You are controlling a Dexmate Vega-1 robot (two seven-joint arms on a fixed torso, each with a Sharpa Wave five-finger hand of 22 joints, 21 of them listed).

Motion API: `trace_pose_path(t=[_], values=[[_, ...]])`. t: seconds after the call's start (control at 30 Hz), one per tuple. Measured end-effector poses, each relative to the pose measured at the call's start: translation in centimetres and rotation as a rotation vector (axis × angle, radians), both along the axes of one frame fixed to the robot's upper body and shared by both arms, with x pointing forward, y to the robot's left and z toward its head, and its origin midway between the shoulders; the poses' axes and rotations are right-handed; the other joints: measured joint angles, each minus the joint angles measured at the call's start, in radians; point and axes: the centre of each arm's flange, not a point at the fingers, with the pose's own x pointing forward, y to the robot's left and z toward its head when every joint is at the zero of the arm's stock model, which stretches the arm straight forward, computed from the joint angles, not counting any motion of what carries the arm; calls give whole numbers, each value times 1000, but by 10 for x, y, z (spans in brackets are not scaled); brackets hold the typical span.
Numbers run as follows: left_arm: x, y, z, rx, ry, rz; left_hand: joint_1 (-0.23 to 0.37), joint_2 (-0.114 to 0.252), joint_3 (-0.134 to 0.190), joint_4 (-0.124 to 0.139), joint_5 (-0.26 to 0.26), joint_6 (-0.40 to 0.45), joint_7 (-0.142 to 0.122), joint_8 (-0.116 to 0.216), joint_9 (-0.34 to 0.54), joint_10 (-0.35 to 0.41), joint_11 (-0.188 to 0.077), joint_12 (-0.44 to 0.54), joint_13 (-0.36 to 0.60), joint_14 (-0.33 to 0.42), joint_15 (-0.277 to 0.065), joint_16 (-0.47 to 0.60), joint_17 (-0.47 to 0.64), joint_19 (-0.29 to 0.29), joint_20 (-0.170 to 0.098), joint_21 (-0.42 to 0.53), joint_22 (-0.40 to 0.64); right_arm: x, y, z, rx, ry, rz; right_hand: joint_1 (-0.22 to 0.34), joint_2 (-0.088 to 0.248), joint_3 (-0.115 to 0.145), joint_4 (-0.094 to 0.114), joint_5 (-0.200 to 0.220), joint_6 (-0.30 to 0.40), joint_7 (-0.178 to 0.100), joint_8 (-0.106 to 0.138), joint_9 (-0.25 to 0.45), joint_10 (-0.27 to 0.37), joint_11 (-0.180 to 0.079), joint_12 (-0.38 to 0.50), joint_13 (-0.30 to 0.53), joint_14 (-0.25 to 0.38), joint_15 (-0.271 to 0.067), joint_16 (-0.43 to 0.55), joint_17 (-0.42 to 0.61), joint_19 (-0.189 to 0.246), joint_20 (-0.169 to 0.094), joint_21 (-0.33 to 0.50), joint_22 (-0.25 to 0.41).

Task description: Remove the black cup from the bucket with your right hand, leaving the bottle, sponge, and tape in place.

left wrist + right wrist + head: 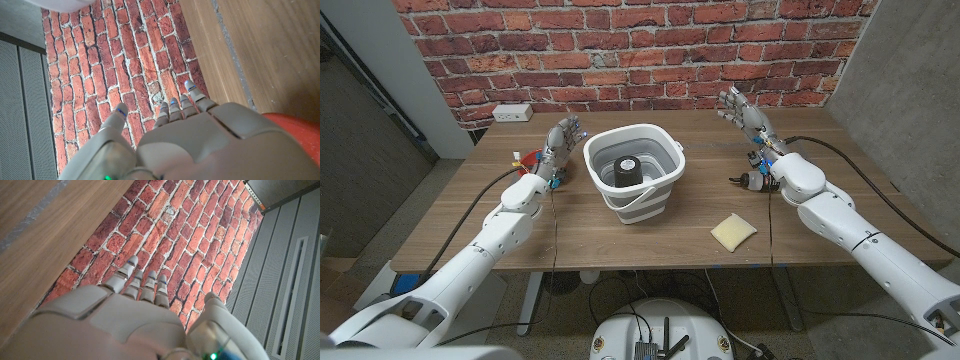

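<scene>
Brick wall behind, wooden table [620,235] in front: reach not yet begun.
Cup [626,168] sits inside the bucket [658,195] at the table's middle; right hand [745,112], fingers apart and empty, hovers near the far right edge and must swing over the rim and down. Left hand [558,143] waits beside the bucket, empty.

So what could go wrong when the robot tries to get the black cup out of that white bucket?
1. The round black cup sits deep inside the white bucket with grey bands, so the right hand might bump the rim and tip or push the bucket.
2. The right hand is open and off to the bucket's side, apart from it, so it has to travel; it may come in crooked.
3. The yellow sponge lies on the wooden table below the right arm, which might sweep it.
</scene>
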Motion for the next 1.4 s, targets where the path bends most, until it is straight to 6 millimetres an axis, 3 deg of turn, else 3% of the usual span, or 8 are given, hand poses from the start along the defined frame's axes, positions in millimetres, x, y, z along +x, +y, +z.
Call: trace_pose_path(t=[0.5, 0.73, 0.83, 1.1, 1.4], values=[[-6, 4, -1, -5, -9, 8, 0, 0, 8, -8, 0, 18, 0, 0, 0, 12, -2, 0, -3, 10, 0, 0, -2, 0, 0, -20, 0, -26, 14, 15, -154, -70, -75, 12, -12, -2, -19, 0, 6, -5, 0, 0, 9, 9, 8, 0, 3, -3, 0, -18, -25, 10, -8, 5], [-7, 5, 0, -8, -14, 12, 0, 0, 11, -11, 0, 18, 0, 0, 0, 12, -2, 0, -3, 24, 3, 0, -2, 0, 0, -31, 0, -44, 25, 25, -184, -109, -49, 27, -27, 2, -48, 0, -24, -13, -4, 0, 9, 9, 8, 0, 3, -3, 0, -35, -63, 14, -16, 5], [-10, 6, 0, -6, -19, 15, 0, 0, 11, -11, 0, 18, 0, 0, 0, 12, -2, 0, -3, 32, 11, 0, -2, 0, 0, -35, 0, -43, 26, 23, -266, -112, -137, 32, -32, 4, -52, 0, -29, -11, -4, 0, 9, 9, 8, 0, 3, -3, 0, -40, -76, 12, -16, 5], [-12, 8, -2, -7, -18, 20, 0, 0, 15, -15, 0, 18, 0, 0, 0, 12, -2, 0, -3, 39, 7, 0, -2, 0, 0, -43, 0, -64, 40, 33, -370, -158, -173, 52, -36, 6, -78, -5, -37, -9, -4, 0, 4, 5, 8, 0, 3, -3, 7, -52, -104, 39, -16, 5], [-13, 9, -2, -4, -20, 21, 0, 0, 15, -15, 0, 18, 0, 0, 0, 12, -2, 0, -3, 39, 7, 0, -2, 0, 0, -47, 0, -78, 50, 42, -498, -180, -219, 87, -45, 14, -109, -14, -34, -24, 1, 5, 1, 9, 8, 2, 19, -4, 11, -65, -94, 52, -10, 5]])
